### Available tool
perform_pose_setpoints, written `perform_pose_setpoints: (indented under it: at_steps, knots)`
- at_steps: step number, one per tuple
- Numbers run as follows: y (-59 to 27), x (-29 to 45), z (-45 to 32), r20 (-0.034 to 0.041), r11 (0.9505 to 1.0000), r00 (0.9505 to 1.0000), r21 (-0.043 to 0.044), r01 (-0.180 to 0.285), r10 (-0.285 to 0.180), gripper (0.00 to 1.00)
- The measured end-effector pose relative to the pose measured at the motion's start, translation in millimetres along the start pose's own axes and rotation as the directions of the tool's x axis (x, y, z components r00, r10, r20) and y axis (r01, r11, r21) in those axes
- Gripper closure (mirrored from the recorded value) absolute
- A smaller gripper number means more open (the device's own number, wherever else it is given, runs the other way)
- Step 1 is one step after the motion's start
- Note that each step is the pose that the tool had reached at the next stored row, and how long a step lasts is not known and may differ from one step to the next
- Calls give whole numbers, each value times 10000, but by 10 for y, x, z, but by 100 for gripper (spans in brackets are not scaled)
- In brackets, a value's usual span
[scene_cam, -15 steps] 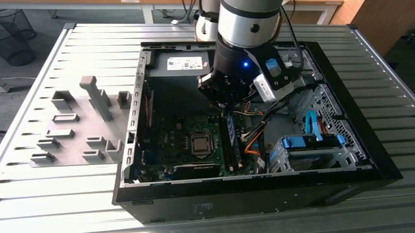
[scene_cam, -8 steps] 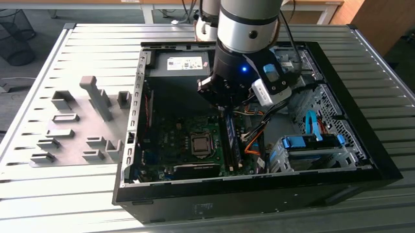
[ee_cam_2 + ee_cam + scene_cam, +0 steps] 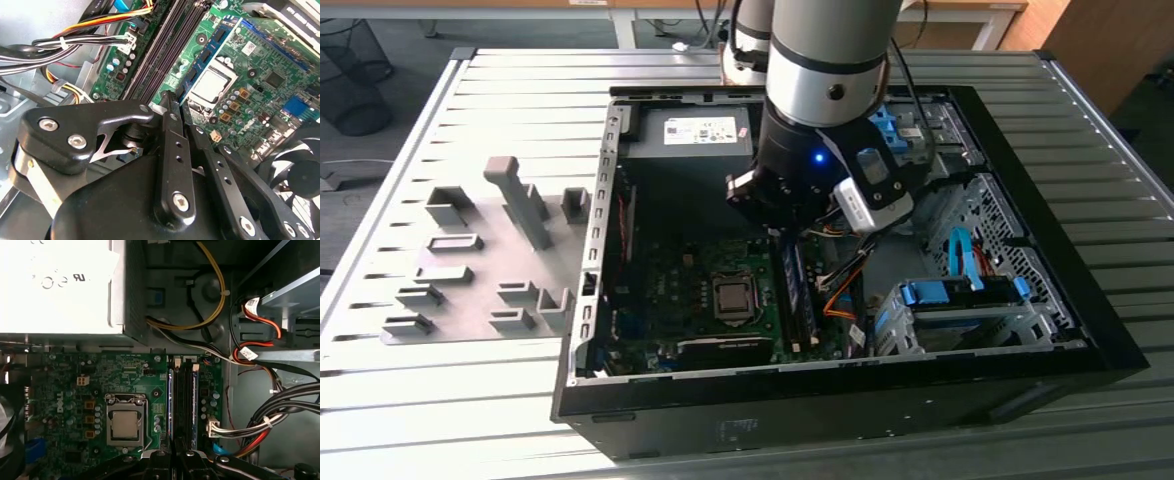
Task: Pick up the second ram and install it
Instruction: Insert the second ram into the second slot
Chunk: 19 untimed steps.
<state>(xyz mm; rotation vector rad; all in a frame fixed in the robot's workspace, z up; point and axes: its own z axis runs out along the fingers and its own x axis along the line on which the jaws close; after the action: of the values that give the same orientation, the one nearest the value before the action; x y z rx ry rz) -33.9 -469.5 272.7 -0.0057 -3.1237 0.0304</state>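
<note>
Arm: reaches down into the open computer case [image 3: 1067, 345], which lies on a slatted metal table [image 3: 480, 390]; the wrist hangs over the motherboard [image 3: 680, 290].
Gripper [image 3: 172, 97]: black fingers [image 3: 170, 150] drawn together, tips pressed close at the memory slots [image 3: 160, 47]; in the first wrist view the gripper [image 3: 176, 442] meets the near end of the slot bank [image 3: 186, 400].
Second ram [image 3: 171, 400]: a thin blue-green stick standing on edge in the slot nearest the processor socket [image 3: 125, 425]; the fingertips sit at its end; whether they clamp it or merely touch it cannot be told; in the second wrist view the stick [image 3: 210, 50] runs away from the fingertips beside the dark empty slots; in the exterior view the ram [image 3: 791, 295] lies just below the gripper.
Motherboard: green; flat on the case floor; processor socket beside the memory slots.
Power supply [image 3: 694, 130]: at the far edge of the case.
Cables [image 3: 65, 45]: bundled along the slots' other side, toward the drive bay.
Drive bracket [image 3: 961, 295]: bright blue, in the metal cage at the case's near corner on the exterior view's right.
Grey holder blocks [image 3: 467, 260]: on the table, outside the case, on the exterior view's left.
</note>
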Motion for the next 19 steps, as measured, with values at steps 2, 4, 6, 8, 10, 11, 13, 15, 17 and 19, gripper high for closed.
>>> perform_pose_setpoints:
  at_steps: [2,4,6,8,10,11,13,15,17,19]
  knots:
    - [1,-1,35,0,10000,10000,0,0,0,86]
    - [1,-1,51,0,10000,10000,0,0,0,86]
    - [1,-1,51,-1,10000,10000,2,0,0,86]
    - [1,-1,51,0,10000,10000,1,0,0,86]
    - [1,-1,52,0,10000,10000,1,0,0,86]
    - [1,-3,53,0,10000,10000,0,0,0,86]
    - [2,-21,65,2,10000,10000,-4,20,-20,86]
    - [2,-49,82,0,10000,10000,1,56,-56,86]
    - [2,-53,105,0,10000,10000,1,60,-60,86]
    - [3,-54,138,-1,10000,10000,1,60,-60,86]
